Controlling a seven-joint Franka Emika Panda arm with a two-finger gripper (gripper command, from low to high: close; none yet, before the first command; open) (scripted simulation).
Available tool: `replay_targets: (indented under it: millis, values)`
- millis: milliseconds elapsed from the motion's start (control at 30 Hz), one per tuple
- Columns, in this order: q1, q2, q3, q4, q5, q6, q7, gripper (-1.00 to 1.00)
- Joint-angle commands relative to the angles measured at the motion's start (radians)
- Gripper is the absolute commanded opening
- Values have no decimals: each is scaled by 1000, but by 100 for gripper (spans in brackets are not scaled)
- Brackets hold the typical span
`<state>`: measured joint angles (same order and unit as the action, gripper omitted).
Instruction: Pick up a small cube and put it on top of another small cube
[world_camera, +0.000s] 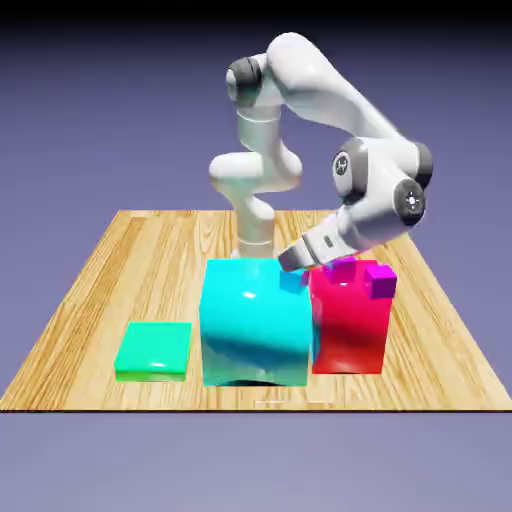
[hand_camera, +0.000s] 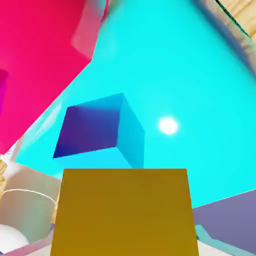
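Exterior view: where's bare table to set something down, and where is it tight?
Bare wood table lies behind the green slab and along the exterior view's right edge beyond the red block. Crowded: cyan block and red block touch, gripper over them.

You see a flat green slab (world_camera: 153, 349) left of a big cyan block (world_camera: 253, 325), which seems to touch a red block (world_camera: 350, 325) on the wooden table (world_camera: 100, 270).
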<state>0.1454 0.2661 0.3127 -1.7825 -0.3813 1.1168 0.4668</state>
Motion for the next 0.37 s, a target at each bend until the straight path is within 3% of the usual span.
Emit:
replay_targets:
  millis: [0, 233, 267, 333]
  values:
    - [2, 1, -3, -4, -4, 0, -2, -100]
    - [-30, -62, -20, -218, -4, 158, 9, -100]
    - [-30, -62, -20, -218, -4, 158, 9, 100]
    - [-25, -52, -17, -182, -4, 131, 8, 100]
